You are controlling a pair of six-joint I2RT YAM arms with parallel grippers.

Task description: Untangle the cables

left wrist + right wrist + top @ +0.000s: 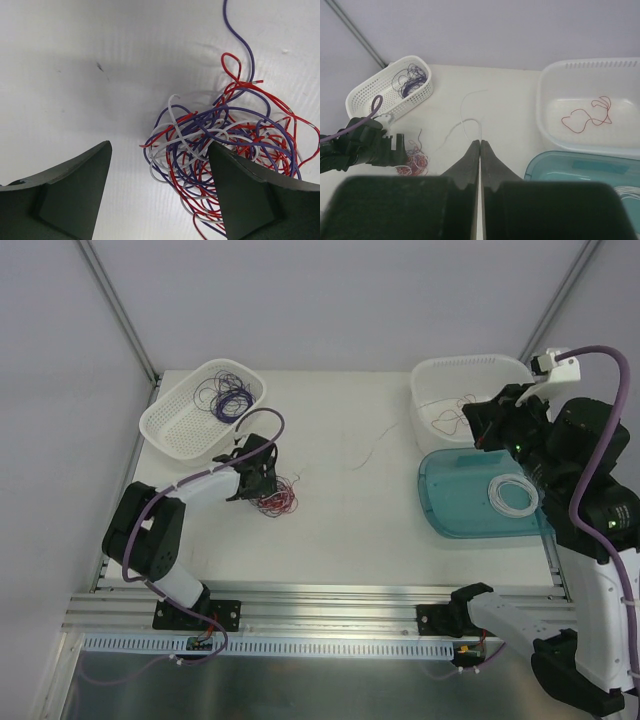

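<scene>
A tangle of red, purple and white cables (279,499) lies on the table left of centre. My left gripper (262,480) is open and low over it. In the left wrist view the tangle (225,145) lies between the fingers and under the right finger (250,195) of the left gripper (159,145). My right gripper (478,428) is up over the white tub. In its wrist view the right gripper (480,141) is shut, and a thin white cable (466,112) runs out from its tips. That cable also trails over the table in the top view (375,448).
A white perforated basket (165,425) at the back left holds purple cables (230,400). A white tub (430,370) at the back right holds a red cable (447,423). A blue tray (450,510) in front of it holds a white coil (513,495).
</scene>
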